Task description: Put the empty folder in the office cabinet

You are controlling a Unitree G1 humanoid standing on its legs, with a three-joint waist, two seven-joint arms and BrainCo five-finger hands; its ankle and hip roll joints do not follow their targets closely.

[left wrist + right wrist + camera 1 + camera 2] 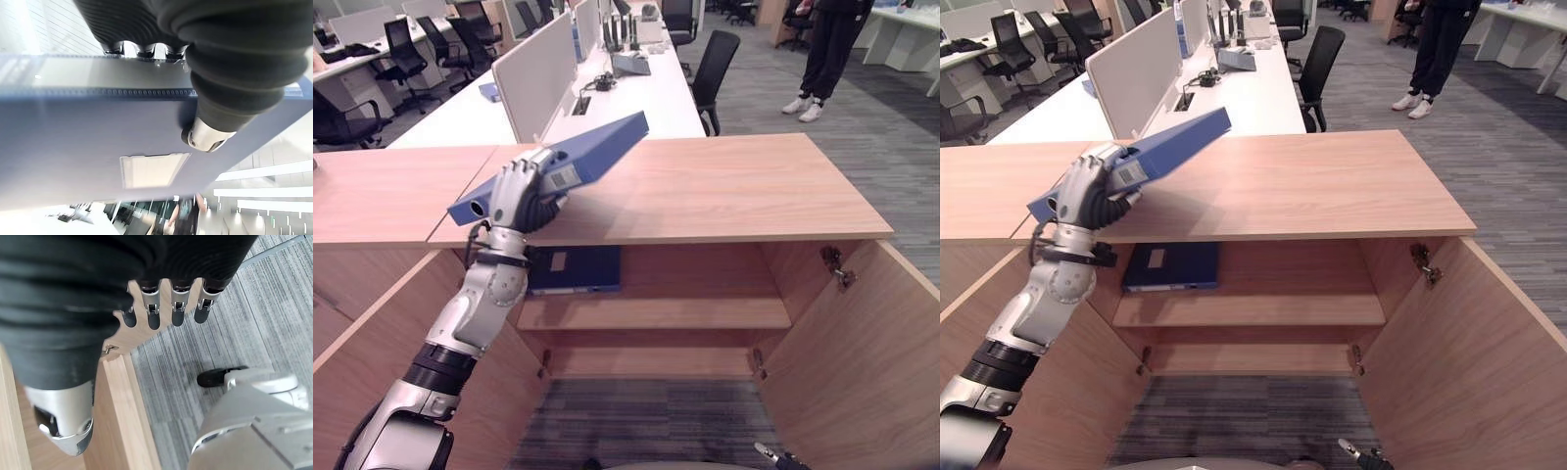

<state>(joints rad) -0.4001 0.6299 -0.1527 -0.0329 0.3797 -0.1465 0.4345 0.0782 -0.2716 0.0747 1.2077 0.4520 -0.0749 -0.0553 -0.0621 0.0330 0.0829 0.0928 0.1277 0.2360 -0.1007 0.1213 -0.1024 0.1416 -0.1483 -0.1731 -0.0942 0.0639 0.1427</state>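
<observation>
**Two folders in sight, one of them in my left hand**

Two open doors frame the cabinet (705, 196) nearest me, the right door (862, 362) swung out toward me and the left door (1067, 382) partly behind my arm. Between them lies grey striped carpet (646, 421). My right hand (166, 308) hangs low beside the right door's edge in its wrist view, fingers straight and relaxed, holding nothing.

Inside, a wooden shelf (656, 313) spans the cabinet, and a dark blue folder (576, 269) lies flat on its left end, a pale label on its cover.

Above that, my left hand (524, 191) is raised at the front left corner of the cabinet top. Its fingers and thumb are clamped on the blue folder (578, 157), gripping it near the spine end where a white label shows. The folder is in the air, tilted, its far end rising over the wooden top and its near end dipping toward the front edge. In the left wrist view the thumb (210, 137) presses on the folder's broad face next to a pale label pocket.

Beyond the cabinet stands a long white desk (636, 103) with a white divider panel (533, 69) and black office chairs (715, 64). Farthest off, a person (822, 59) in dark trousers and white shoes stands on the carpet.
</observation>
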